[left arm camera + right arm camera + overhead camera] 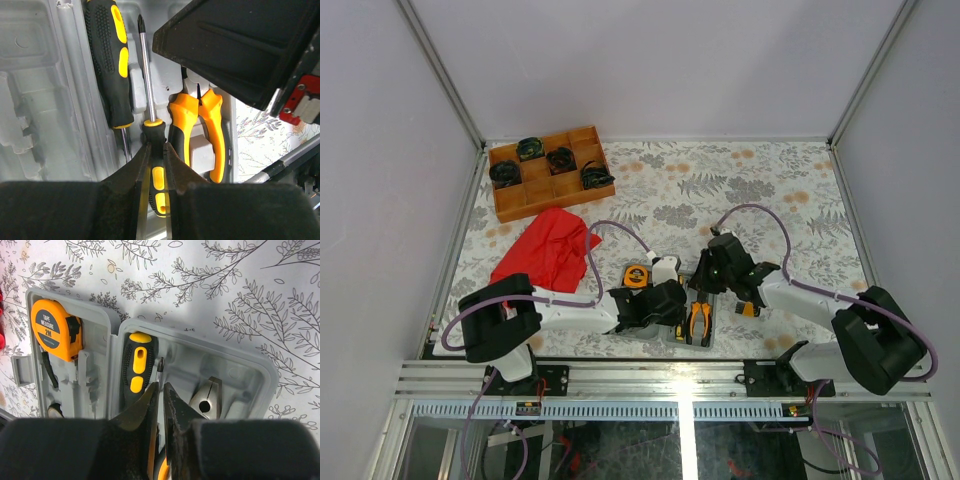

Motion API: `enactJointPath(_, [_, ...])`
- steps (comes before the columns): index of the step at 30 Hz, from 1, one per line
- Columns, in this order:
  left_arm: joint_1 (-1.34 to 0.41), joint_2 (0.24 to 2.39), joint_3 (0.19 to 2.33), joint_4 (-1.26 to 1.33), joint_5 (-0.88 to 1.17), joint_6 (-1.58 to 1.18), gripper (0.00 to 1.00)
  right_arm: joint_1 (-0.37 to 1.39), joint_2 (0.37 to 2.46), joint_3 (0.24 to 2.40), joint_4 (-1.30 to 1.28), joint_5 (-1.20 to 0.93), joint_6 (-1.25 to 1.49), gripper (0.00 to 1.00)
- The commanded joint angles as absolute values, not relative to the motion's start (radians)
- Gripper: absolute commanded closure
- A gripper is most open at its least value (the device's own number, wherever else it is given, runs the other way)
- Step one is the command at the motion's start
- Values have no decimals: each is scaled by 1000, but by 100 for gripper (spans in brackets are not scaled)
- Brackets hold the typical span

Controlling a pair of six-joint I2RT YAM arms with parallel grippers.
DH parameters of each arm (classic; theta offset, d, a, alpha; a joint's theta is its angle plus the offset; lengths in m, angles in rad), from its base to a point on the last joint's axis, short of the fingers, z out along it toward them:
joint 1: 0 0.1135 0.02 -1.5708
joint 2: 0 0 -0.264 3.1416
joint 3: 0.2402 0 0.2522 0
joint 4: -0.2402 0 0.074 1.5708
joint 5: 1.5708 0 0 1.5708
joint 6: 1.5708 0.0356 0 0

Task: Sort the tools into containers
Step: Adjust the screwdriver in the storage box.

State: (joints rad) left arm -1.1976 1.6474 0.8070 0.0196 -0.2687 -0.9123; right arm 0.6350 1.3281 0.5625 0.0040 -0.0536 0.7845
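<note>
Left wrist view, two screwdrivers (107,65) (148,75), one pliers (200,120), one case (40,90)

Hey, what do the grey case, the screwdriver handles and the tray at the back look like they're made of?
Case: moulded plastic, matte grey, judging by the rounded formed recesses. Screwdriver handles: probably a rubbery black grip, dimpled, with glossy yellow plastic inserts. Tray: looks like brown wood with thin dividers, though too distant to be sure.

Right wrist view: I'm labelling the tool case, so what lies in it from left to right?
Round orange tape measure, fat black-and-yellow screwdriver handle, thin Phillips screwdriver, grey steel pliers head.
</note>
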Motion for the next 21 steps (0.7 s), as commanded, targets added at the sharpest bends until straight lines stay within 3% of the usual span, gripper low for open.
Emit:
enactJointPath(1, [-1202, 1700, 773, -69, -218, -892, 100, 644, 1361, 613, 9, -92, 761, 86])
enactJointPath(11, [-1200, 1702, 764, -61, -215, -888, 100, 646, 1424, 649, -8, -109, 744, 89])
enactJointPath(21, [-1201, 1705, 742, -36, -217, -896, 100, 677, 1535, 777, -255, 19, 663, 100])
